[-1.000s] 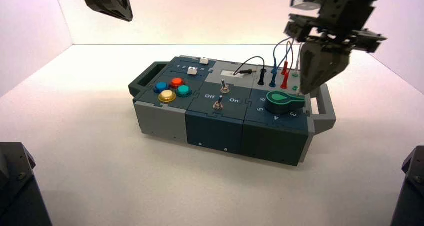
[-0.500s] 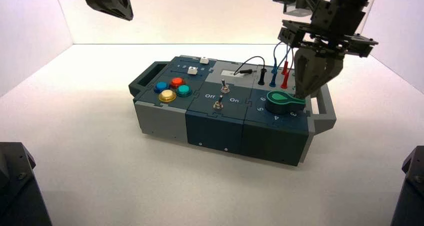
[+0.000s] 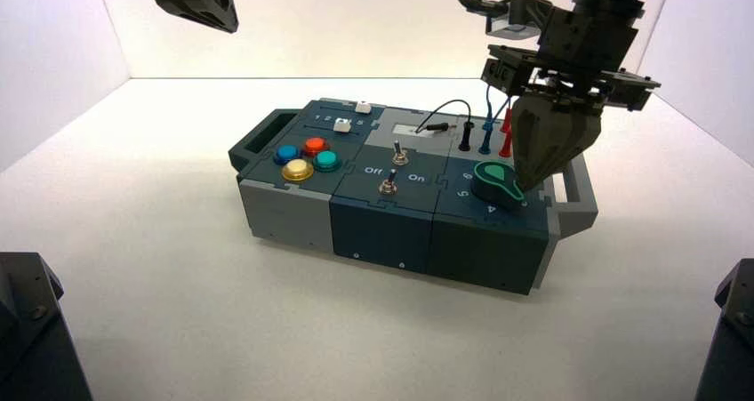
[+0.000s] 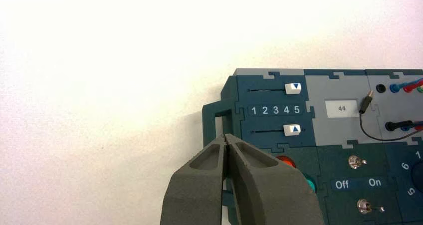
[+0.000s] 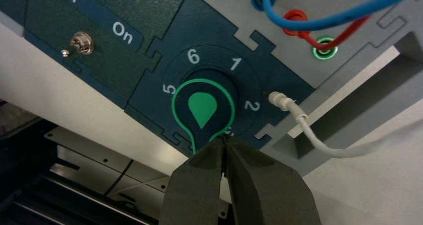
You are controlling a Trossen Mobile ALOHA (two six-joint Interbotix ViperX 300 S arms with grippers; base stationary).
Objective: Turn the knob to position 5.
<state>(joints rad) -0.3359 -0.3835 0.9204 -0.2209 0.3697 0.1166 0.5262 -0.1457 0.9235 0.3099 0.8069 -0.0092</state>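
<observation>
Turning the knob (image 5: pixel 225 100) to the printed 5 (image 5: pixel 169 89), by a push with the right tool (image 5: pixel 224 136). The knob sits on the dark blue panel of the box (image 3: pixel 382 232), at the end nearer the right edge of the tabletop (image 3: pixel 160 285). Its pointed end lies between the 3 (image 5: pixel 229 131) and the hidden 4, so the task appears partly done. The right tool is closed, holding nothing, its tips beside the pointed end on the 3 side; contact is likely, though the tool hides the exact spot. The left tool (image 4: pixel 225 135) is idle, closed and empty, above the tabletop's left side near the back edge.

Recommended action: sweep the tips clockwise, as seen from above, in an arc about the knob's centre, past 4 to 5. A straight push may slip off the point. Keep the tips low enough to bear on its side without scraping the panel. Slow near 5, stop when the point faces the digit, then lift straight away, lest the knob be carried toward 6 (image 5: pixel 193 56).
</observation>
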